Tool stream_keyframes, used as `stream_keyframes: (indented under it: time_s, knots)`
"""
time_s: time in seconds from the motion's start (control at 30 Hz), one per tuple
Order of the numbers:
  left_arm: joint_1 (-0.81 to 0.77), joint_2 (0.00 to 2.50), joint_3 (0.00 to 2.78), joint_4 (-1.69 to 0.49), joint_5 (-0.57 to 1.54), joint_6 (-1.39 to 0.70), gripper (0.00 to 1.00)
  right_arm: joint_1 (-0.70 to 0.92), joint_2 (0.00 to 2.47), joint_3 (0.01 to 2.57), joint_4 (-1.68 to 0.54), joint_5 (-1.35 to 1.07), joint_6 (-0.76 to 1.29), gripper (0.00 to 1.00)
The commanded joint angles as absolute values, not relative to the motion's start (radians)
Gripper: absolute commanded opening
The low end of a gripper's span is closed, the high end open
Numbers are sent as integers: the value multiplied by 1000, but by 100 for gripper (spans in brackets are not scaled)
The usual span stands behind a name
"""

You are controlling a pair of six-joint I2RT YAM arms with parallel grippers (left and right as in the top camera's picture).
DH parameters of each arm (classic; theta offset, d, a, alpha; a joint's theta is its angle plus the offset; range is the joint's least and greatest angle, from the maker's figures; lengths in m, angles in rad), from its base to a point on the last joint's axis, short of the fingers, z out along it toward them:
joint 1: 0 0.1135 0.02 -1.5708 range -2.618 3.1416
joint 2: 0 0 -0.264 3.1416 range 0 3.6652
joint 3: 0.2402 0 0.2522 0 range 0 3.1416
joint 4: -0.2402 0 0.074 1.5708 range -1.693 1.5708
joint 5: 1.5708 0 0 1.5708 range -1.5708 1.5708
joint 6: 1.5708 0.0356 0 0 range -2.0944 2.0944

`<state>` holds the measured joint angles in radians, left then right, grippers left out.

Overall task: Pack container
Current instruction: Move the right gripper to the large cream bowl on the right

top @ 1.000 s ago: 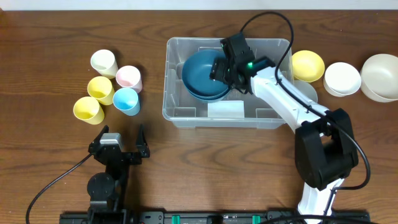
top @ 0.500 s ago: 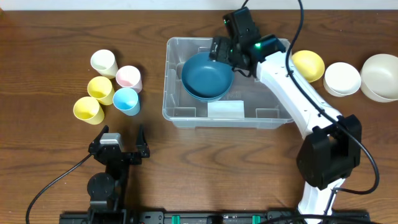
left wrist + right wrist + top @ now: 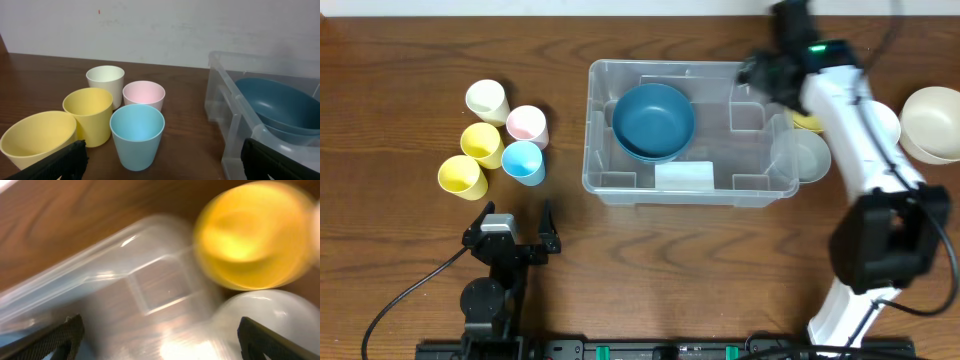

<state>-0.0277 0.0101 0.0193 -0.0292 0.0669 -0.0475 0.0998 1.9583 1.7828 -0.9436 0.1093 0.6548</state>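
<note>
Five cups (image 3: 523, 160) clustered at 9 o'clock of the container

Left gripper (image 3: 513, 232) at the container's 7 o'clock, fingers spread wide, empty, touching nothing

Container (image 3: 735, 190) mid-table; stacked blue bowls (image 3: 653, 118) sit in its 9 o'clock half, the rest bare. Judged light, thin-walled, a bit flexy, slick. The rim lip on a short side looks like the best hold

Right gripper (image 3: 159, 336) over the container's 1 o'clock corner, blurred, fingers wide apart, nothing between them. Yellow bowl (image 3: 255, 235) and clear bowl (image 3: 808, 155) just outside at 3 o'clock
</note>
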Motion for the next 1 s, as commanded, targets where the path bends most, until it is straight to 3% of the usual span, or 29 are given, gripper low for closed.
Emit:
stream_keyframes:
  time_s: [0.0, 0.33, 0.57, 0.97]
  knots:
    - [-23, 4, 4, -66, 73, -31, 98, -46, 1868, 1803, -968, 95, 683, 99]
    - [-23, 4, 4, -66, 73, -31, 98, -350, 1846, 1803, -995, -53, 656, 99]
    - [-23, 4, 4, -66, 73, -31, 98, -429, 1864, 1738, -1021, 188, 657, 99]
    - [-23, 4, 4, -66, 73, -31, 98, -627, 1870, 1562, -942, 168, 770, 99]
